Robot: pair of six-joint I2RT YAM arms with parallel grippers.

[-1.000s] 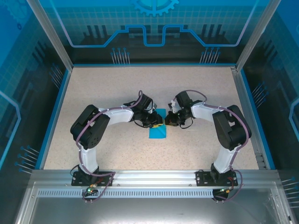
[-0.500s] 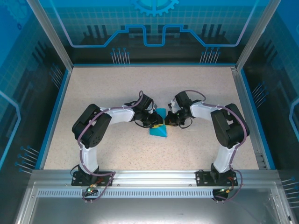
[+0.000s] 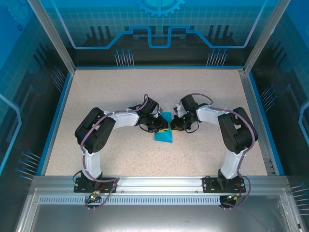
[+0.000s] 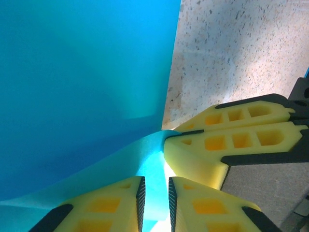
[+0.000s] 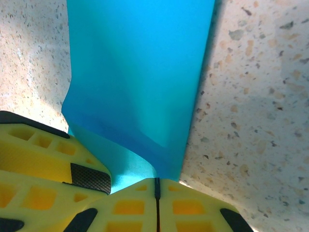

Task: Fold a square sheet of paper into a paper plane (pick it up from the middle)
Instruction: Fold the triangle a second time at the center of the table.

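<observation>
The square sheet of paper point(image 3: 163, 137) is turquoise and sits at the table's middle, bent up where both grippers meet. My left gripper point(image 3: 164, 128) comes from the left and my right gripper point(image 3: 173, 125) from the right, tips almost touching. In the left wrist view the paper point(image 4: 87, 87) curls down between my left gripper's point(image 4: 154, 205) yellow fingers, which stand narrowly apart around the fold. The right fingers point(image 4: 231, 145) press in beside them. In the right wrist view my right gripper point(image 5: 157, 186) is shut, pinching the sheet's point(image 5: 140, 72) lifted edge at its tips.
The speckled beige table point(image 3: 120, 92) is ringed by a blue rim point(image 3: 57, 116) and see-through blue walls. An aluminium rail point(image 3: 154, 186) carries both arm bases at the near edge. Bare table lies on all sides of the paper.
The sheet's lower part has swung from a flat square outline into a tilted, pointed shape. Both grippers have shifted slightly while keeping their hold.
</observation>
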